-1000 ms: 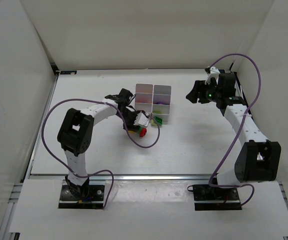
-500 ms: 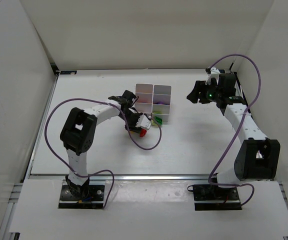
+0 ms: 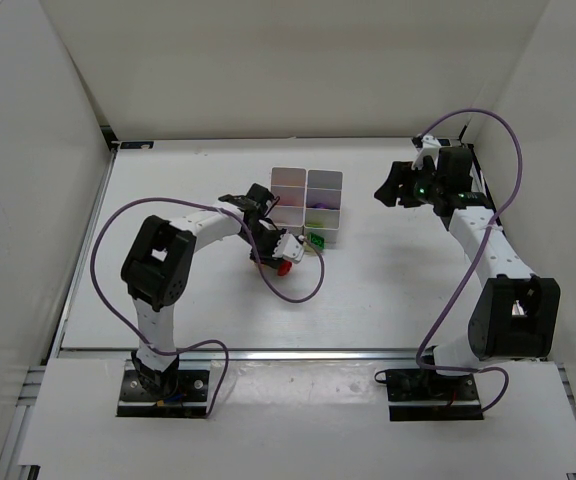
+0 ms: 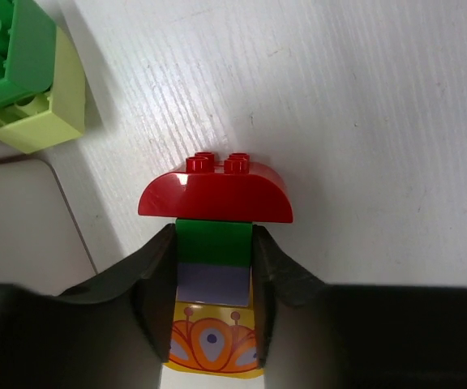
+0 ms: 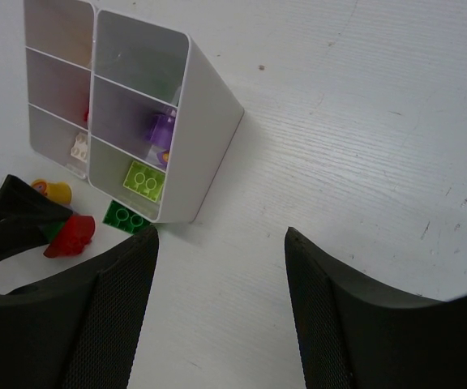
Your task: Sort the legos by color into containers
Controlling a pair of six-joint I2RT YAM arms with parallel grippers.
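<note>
My left gripper (image 4: 213,243) is shut on a stack of legos lying on the table: a red curved brick (image 4: 215,194) sticks out in front, and the green (image 4: 212,241), pale purple (image 4: 212,284) and patterned yellow (image 4: 213,344) bricks sit between the fingers (image 4: 156,271). From above, this gripper (image 3: 280,254) sits just left of the containers' (image 3: 308,205) near corner. A green brick (image 4: 6,49) on a lime one (image 4: 43,113) lies close by. My right gripper (image 5: 221,275) hangs open over bare table, right of the containers (image 5: 209,121).
Cells hold a lime brick (image 5: 146,180), a purple piece (image 5: 162,130) and a white piece (image 5: 79,146). A green brick (image 5: 128,217) lies outside, against the containers' near wall. White walls close the table at the back and on both sides. Purple cables loop beside both arms.
The left gripper's jaws have narrowed onto the brick stack, and its arm has shifted a little toward the containers. The right arm has stayed still.
</note>
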